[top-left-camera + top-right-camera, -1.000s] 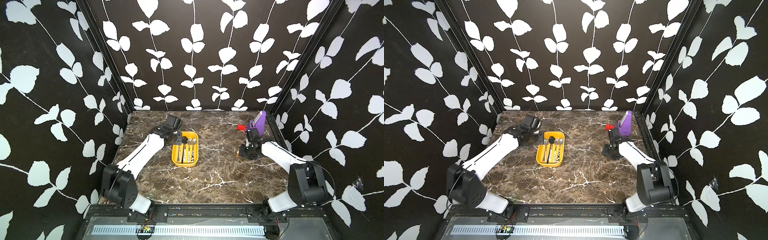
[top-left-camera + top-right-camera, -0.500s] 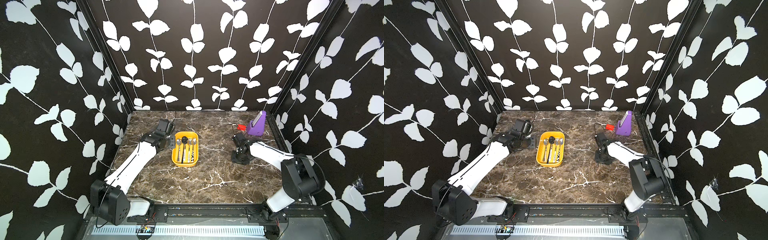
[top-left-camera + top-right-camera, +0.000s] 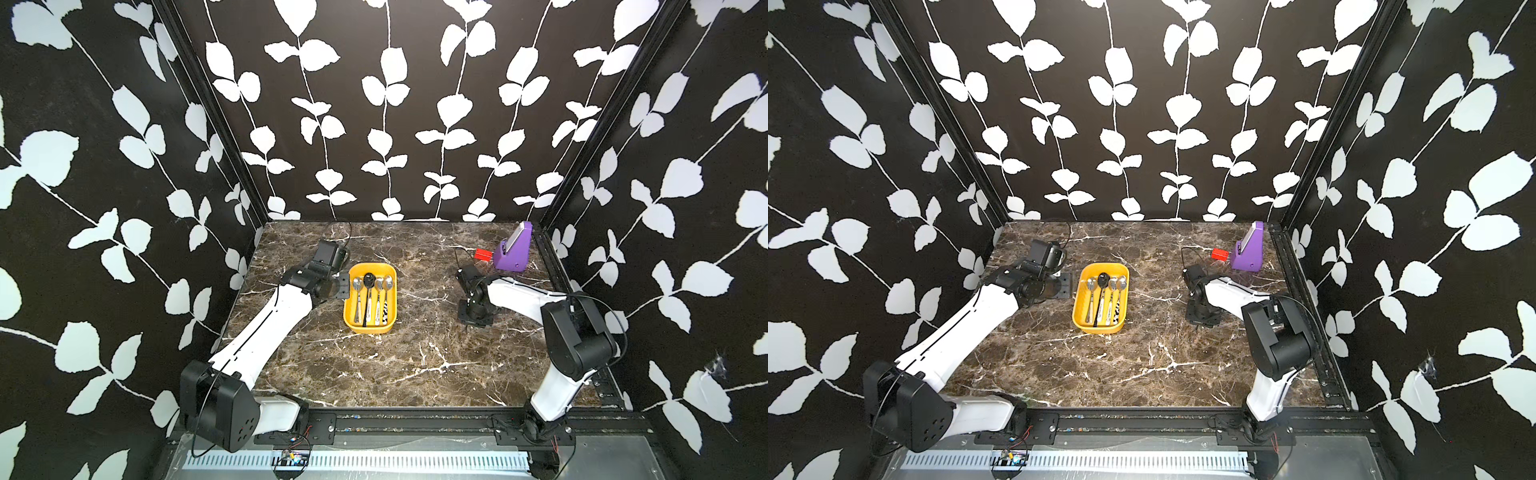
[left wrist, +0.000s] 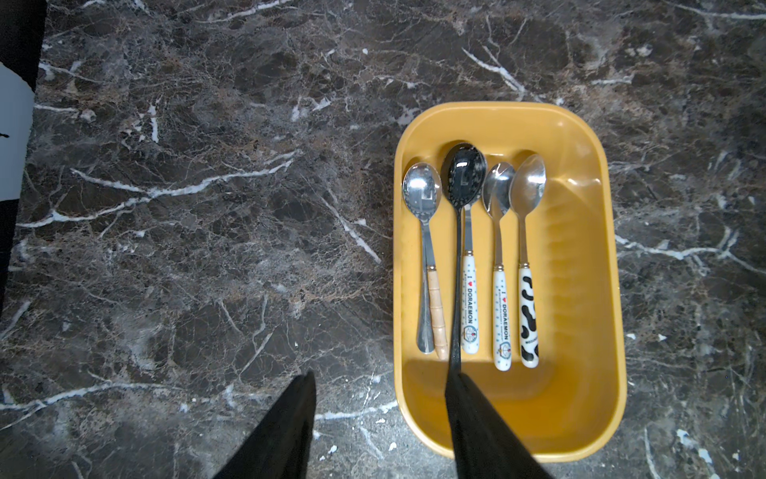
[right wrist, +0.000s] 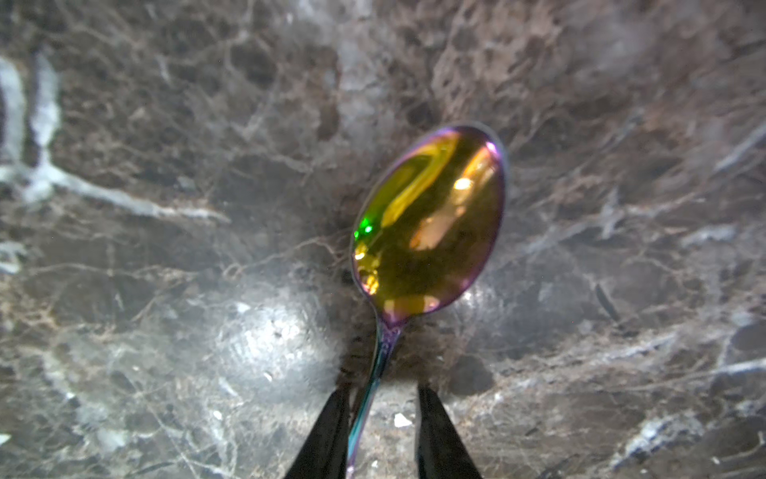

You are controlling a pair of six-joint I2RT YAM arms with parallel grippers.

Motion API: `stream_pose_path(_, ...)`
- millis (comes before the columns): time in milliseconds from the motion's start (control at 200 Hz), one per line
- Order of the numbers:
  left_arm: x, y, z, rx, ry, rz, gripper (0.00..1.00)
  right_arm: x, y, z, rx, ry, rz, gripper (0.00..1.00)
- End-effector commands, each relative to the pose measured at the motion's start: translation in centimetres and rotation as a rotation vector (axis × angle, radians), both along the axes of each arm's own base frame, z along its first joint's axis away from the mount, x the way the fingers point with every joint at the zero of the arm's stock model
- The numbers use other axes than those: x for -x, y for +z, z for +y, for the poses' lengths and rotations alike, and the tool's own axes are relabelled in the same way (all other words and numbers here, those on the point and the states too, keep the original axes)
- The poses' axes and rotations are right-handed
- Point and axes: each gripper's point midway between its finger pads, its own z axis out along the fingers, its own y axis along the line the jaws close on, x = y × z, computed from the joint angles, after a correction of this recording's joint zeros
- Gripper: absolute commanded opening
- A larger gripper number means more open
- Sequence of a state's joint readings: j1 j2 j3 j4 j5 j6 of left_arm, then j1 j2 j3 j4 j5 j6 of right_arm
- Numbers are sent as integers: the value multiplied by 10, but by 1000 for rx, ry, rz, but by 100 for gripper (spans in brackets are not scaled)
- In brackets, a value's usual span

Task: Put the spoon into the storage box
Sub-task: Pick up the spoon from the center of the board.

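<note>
An iridescent gold-and-purple spoon [image 5: 431, 220] lies on the marble, bowl up. My right gripper [image 5: 382, 392] points down over its thin handle, jaws narrowly open: the handle rests against one finger [image 5: 331, 423], with a gap to the other. In both top views the right gripper [image 3: 473, 318] [image 3: 1202, 318] hides that spoon. The yellow storage box [image 3: 369, 329] [image 3: 1098, 329] [image 4: 572, 290] sits mid-table with several spoons side by side, a black spoon [image 4: 463, 172] among them. My left gripper [image 4: 382, 377] [image 3: 341, 286] stands open and empty at the box's left rim.
A purple angular stand [image 3: 514, 253] with a small red piece [image 3: 483, 254] beside it stands at the back right corner, behind the right arm. Patterned walls close the table on three sides. Bare marble lies between the box and the right gripper.
The right arm has swung from the purple stand toward the table's middle and come down over the spoon, its jaws narrowing. The left arm has drawn back a little beside the box.
</note>
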State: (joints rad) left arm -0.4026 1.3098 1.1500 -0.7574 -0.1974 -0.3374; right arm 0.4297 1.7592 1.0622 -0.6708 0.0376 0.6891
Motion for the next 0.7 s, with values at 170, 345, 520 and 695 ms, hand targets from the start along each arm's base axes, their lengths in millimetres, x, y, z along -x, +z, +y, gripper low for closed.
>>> stream_pose_path(170,7,4,15,-50,8,-19,56,-1,-9,7,-15,-4,3,11)
stream_pose_path(345,7,6,19,-57,19,-28,56,-5,-7,12,-34,14,-16,1)
stream_pose_path(520,9,3,23,-73,25,-28,56,-11,10,16,-53,24,-53,0)
stream_pose_path(695,14,0,30,-97,45,-16,56,-17,38,23,-88,36,-94,0)
